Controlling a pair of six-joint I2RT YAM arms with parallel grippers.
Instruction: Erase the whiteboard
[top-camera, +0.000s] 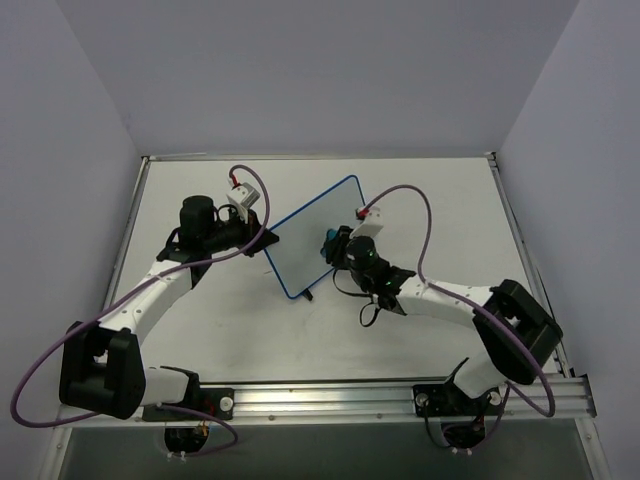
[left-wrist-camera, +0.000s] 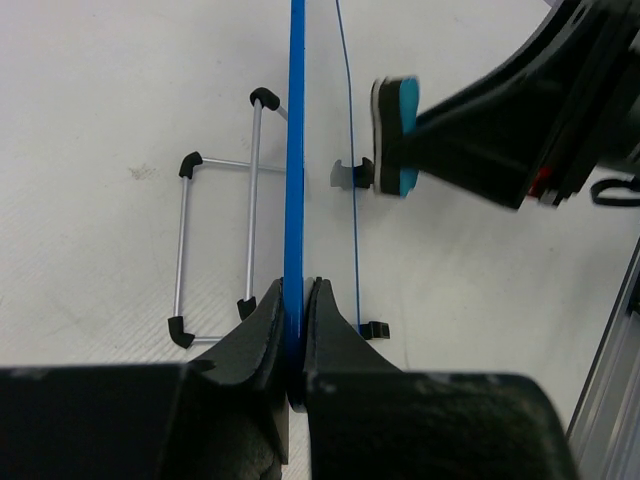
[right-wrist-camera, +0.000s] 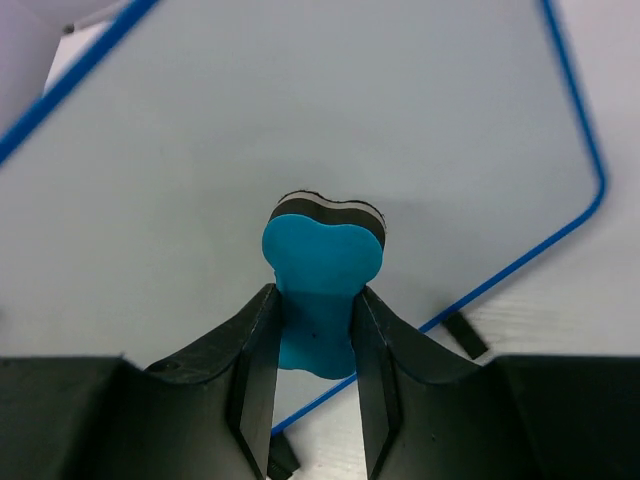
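The whiteboard (top-camera: 312, 238) stands tilted on its long edge at the table's middle, with a blue frame and small black feet (right-wrist-camera: 465, 335). Its white face (right-wrist-camera: 300, 120) shows no marks. My left gripper (top-camera: 263, 238) is shut on the board's left blue edge, with the fingers (left-wrist-camera: 262, 318) clamped on both sides. My right gripper (top-camera: 331, 247) is shut on a small blue eraser (right-wrist-camera: 320, 270) with a black felt side. It holds the eraser (left-wrist-camera: 398, 135) at the board's face; I cannot tell whether it touches.
A thin wire stand with black tips (left-wrist-camera: 215, 250) lies on the table behind the board. A metal rail (top-camera: 400, 395) runs along the near table edge. Pale walls enclose the table on three sides. Purple cables (top-camera: 425, 225) loop off both arms.
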